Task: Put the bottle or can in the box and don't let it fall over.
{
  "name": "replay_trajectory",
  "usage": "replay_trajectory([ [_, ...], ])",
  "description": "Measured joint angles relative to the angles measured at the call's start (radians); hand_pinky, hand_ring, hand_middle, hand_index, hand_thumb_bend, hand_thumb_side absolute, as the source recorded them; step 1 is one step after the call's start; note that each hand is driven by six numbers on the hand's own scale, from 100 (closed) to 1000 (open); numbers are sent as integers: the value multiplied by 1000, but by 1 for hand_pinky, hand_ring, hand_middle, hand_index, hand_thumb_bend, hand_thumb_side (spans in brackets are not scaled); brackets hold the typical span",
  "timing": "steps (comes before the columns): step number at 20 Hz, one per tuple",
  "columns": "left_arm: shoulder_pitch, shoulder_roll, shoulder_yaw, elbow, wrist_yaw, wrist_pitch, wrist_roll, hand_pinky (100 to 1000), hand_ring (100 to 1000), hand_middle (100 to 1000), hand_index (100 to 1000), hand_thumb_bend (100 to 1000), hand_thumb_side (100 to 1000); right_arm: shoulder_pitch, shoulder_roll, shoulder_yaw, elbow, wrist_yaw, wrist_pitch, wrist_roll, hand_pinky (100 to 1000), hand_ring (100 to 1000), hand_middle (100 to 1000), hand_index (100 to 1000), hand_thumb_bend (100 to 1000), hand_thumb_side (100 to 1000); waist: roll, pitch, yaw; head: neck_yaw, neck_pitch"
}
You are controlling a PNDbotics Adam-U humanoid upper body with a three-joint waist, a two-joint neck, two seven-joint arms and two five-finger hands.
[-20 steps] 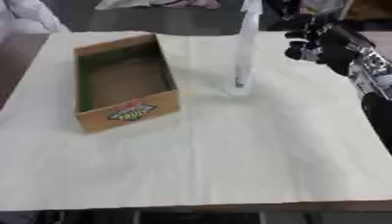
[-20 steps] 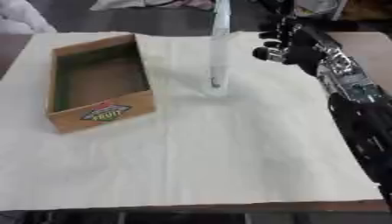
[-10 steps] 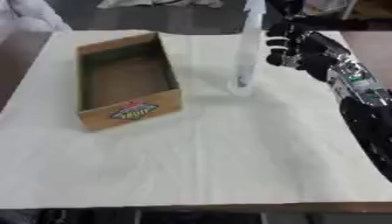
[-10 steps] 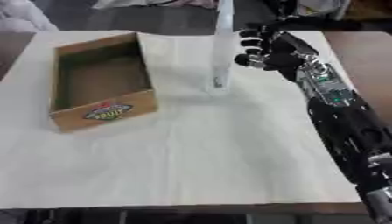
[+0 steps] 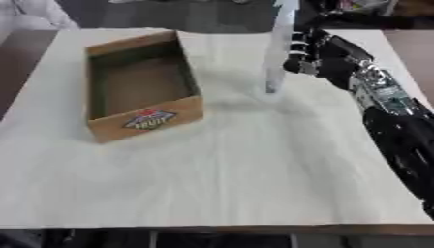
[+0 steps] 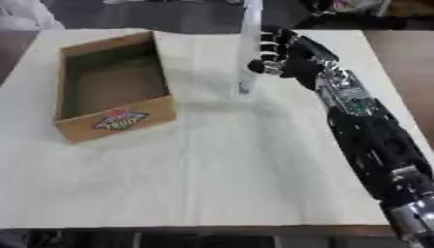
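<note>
A tall, slim clear bottle (image 5: 278,46) stands upright on the cream-covered table, right of the box; its top runs out of the view. An open cardboard box (image 5: 142,87) with a fruit label on its front wall lies to the left, and nothing shows inside it. My right hand (image 5: 315,53) is just right of the bottle at mid-height, fingers curled toward it, right against it or a sliver short; no closed grasp shows. The left hand shows in neither view.
The cream cloth (image 5: 229,169) covers the table, whose front edge (image 5: 220,230) runs along the bottom. Dark floor and some clutter (image 6: 356,6) lie beyond the far edge. My right forearm (image 6: 373,140) stretches along the right side.
My right hand has moved left from the far right of the table to the bottle's side. The bottle and the box have stayed put.
</note>
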Motion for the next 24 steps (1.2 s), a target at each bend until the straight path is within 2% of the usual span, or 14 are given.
replay_trajectory([
  [9,0,0,0,-24,16,-5,-2,729,834,787,861,1000,673,-14,12,6,-1,2,-7,10,937,905,854,962,662,135,0,26,7,-13,0],
  [24,-1,-8,0,-30,18,-5,-1,728,830,786,858,1000,672,-30,32,6,2,10,-4,4,944,874,837,948,649,127,-1,39,17,-20,0],
])
